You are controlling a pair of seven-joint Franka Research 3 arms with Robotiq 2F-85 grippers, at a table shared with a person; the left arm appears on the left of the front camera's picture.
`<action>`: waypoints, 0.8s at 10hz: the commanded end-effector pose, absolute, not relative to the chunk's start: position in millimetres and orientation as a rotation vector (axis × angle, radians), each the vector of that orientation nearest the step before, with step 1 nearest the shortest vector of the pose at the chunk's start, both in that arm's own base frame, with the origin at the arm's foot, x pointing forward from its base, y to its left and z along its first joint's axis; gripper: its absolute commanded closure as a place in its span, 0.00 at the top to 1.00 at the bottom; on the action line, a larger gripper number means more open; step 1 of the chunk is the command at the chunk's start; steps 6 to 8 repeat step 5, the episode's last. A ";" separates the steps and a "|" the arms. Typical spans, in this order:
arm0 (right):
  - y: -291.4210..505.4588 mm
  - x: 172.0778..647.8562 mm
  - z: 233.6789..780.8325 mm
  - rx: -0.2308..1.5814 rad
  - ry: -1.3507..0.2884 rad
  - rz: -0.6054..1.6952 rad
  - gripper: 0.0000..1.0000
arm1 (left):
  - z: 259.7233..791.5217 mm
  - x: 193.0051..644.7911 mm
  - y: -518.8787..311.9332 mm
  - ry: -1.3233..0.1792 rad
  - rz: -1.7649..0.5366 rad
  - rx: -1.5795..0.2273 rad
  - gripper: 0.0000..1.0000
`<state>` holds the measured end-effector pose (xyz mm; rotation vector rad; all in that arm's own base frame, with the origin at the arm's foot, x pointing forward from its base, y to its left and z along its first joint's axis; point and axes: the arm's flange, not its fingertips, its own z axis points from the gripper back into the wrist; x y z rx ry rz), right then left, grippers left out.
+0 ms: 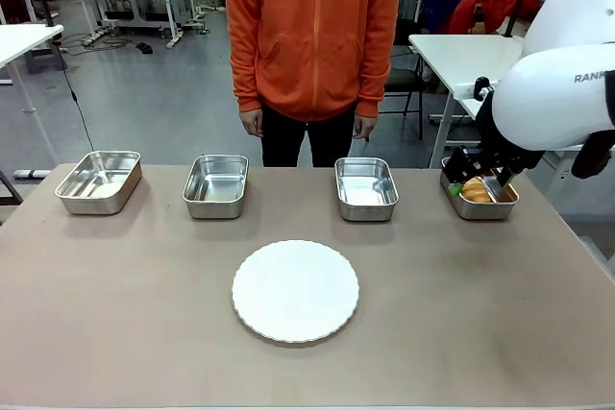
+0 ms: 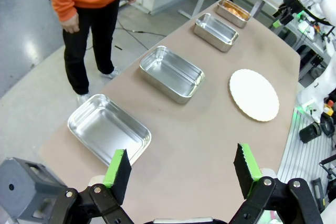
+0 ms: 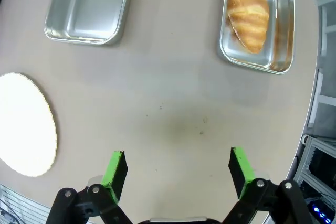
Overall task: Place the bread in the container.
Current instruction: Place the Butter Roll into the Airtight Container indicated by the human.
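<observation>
The bread (image 3: pixel 248 11), a golden-brown croissant, lies inside the container (image 3: pixel 281 35), the rightmost steel tray (image 1: pixel 479 205) on the table. From the front the bread (image 1: pixel 476 190) is partly hidden behind my right gripper (image 1: pixel 480 175), which hangs short of that tray. In its wrist view my right gripper (image 3: pixel 177 162) is open with nothing between its fingers, over bare tabletop short of the tray. My left gripper (image 2: pixel 182 163) is also open and holds nothing, high over the table's left end.
Three more steel trays (image 1: pixel 98 180) (image 1: pixel 215 184) (image 1: pixel 366 188) stand in the back row. A round white plate (image 1: pixel 295 290) sits mid-table toward the front. A person in an orange hoodie (image 1: pixel 312 31) stands at the far edge, hands down.
</observation>
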<state>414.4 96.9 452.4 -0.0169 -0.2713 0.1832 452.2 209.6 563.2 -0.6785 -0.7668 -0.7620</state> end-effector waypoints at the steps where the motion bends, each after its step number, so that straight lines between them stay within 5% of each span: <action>1: 95.6 418.4 455.2 -0.012 -0.291 0.145 1.00 | 565.1 450.8 207.7 -0.777 -0.772 -0.682 1.00; 8: 95.6 418.4 455.2 -0.012 -0.291 0.145 1.00 | 565.1 450.8 207.7 -0.777 -0.772 -0.682 1.00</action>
